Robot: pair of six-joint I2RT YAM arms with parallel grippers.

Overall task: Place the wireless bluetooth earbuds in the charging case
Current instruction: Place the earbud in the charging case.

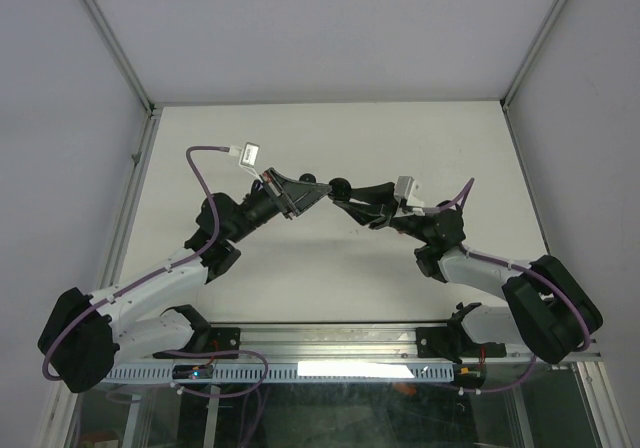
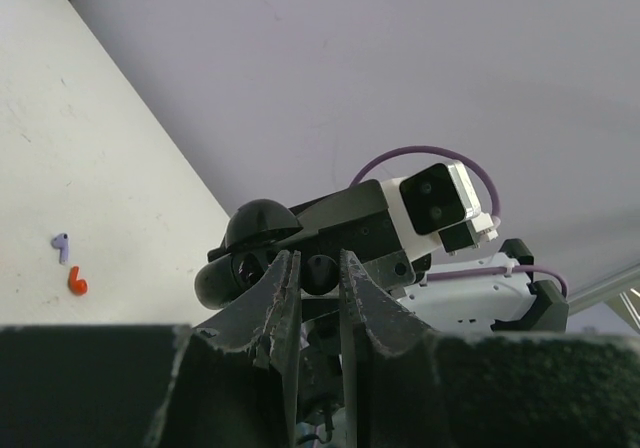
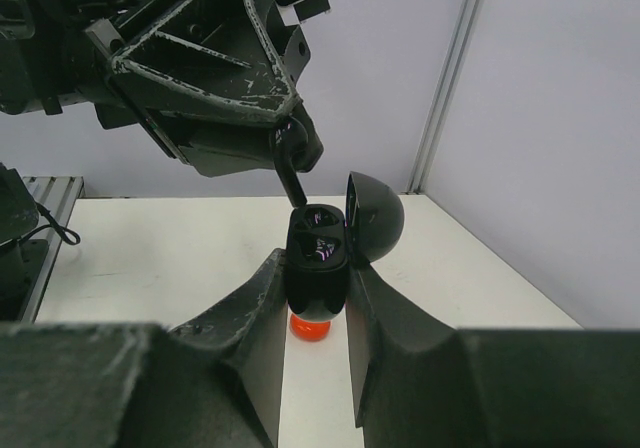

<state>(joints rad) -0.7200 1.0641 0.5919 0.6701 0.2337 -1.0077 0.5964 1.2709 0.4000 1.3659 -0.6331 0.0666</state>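
The right gripper (image 3: 317,271) is clamped on the open case (image 3: 318,290). The left gripper (image 2: 317,260) pinches a black earbud (image 3: 292,180) and should lower it straight and slowly.

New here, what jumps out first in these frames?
Mid-table, the right gripper clamps an open black charging case, and the left gripper, tip to tip with it, holds a black earbud just above it. A lilac earbud and a red earbud lie loose on the table.

Open black case (image 3: 318,268) — 1 black earbud (image 3: 291,178) at its socket
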